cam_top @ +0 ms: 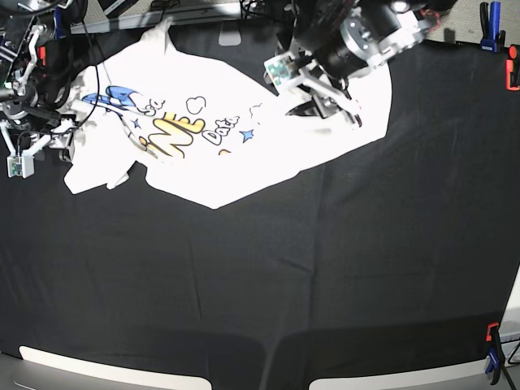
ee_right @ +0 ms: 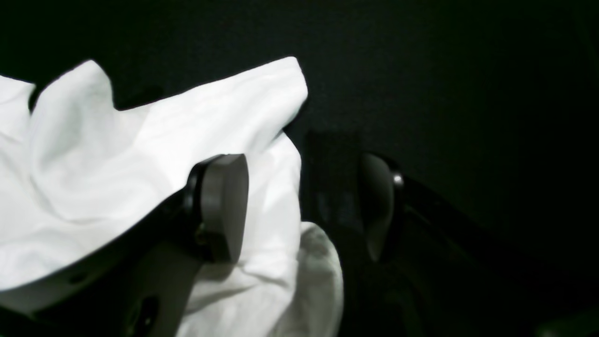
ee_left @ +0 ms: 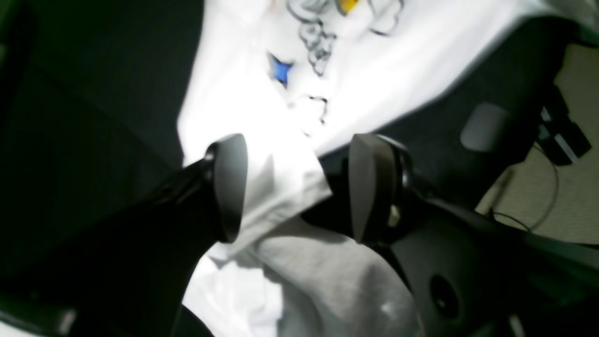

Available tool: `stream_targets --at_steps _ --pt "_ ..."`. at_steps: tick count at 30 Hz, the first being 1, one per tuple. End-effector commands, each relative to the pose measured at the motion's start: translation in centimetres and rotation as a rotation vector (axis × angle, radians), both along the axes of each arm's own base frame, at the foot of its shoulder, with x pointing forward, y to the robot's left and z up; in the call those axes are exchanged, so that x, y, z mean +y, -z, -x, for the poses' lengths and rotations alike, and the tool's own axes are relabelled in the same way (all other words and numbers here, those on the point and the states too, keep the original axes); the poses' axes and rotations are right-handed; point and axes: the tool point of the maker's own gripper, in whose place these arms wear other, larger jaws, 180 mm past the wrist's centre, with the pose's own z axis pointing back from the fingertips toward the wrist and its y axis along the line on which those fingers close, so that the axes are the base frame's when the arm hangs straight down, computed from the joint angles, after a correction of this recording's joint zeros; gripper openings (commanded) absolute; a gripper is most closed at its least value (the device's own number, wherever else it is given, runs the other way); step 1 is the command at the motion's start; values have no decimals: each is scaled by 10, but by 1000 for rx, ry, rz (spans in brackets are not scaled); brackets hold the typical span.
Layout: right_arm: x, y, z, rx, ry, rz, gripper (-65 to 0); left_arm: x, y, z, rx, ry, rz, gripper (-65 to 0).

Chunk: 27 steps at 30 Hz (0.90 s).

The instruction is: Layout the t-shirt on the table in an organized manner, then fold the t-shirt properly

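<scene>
The white t-shirt (cam_top: pixel 244 162) lies print side up at the back left of the black table (cam_top: pixel 325 276), with its left end bunched. My left gripper (cam_top: pixel 331 104) is over the shirt's right edge. In the left wrist view it (ee_left: pixel 299 187) is open, with a fold of the shirt (ee_left: pixel 281 182) between the jaws and the blue star print beyond. My right gripper (cam_top: pixel 58 145) is at the bunched left end. In the right wrist view it (ee_right: pixel 302 208) is open, with white cloth (ee_right: pixel 276 187) against the left finger (ee_right: pixel 224 206).
Red and blue clips stand on the table edges at the back right (cam_top: pixel 486 16), right (cam_top: pixel 512 75), front right (cam_top: pixel 491 361) and back left (cam_top: pixel 41 53). The table's edge, the floor and cables (ee_left: pixel 552 196) show beyond the left gripper.
</scene>
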Motion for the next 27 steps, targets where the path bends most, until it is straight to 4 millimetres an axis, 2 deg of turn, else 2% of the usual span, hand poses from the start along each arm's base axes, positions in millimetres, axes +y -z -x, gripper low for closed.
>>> stream_targets --at_steps 1,6,9,13,19,24,27 --pt "-5 -16 -9 -48 -7 21 -288 -1 -2 -6 -18 -11 11 -334" --pt "-5 -16 -9 -49 -6 20 -288 -6 35 -11 12 -41 -46 -334" --pt "-5 -16 -9 -49 -7 21 -288 -11 43 -15 0 -55 -71 -334" --pt "-5 -16 -9 -49 -7 21 -288 -17 41 -14 -27 -38 -85 -334" --pt "-5 -16 -9 -49 -6 21 -288 5 32 -36 -147 -188 -149 -334" --pt "-5 -16 -9 -49 -6 21 -288 11 34 -37 -143 -216 -178 -334" --pt "-5 -16 -9 -49 -7 21 -288 12 27 -39 -158 -215 -167 -334"
